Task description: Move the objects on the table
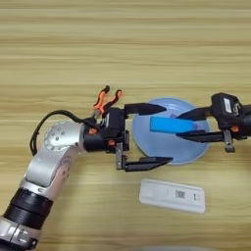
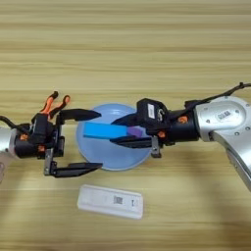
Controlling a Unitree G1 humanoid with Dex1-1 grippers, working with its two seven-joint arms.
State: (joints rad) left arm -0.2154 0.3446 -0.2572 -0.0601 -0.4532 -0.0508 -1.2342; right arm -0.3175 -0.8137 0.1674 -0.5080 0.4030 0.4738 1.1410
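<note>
Bright-blue block (image 2: 104, 131) pinched end-on by right gripper (image 2: 119, 130) over pale plate (image 2: 112, 159) at frame centre, likely for handover; left gripper (image 1: 158, 135) spread wide, straddling plate rim; white bar (image 1: 172, 195) untouched below.

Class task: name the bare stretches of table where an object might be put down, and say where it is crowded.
Free: the table beyond the plate, and the near right corner beside the white bar. Crowded: the middle, where the left gripper, open around the plate's left side, faces the right gripper holding the blue block.
</note>
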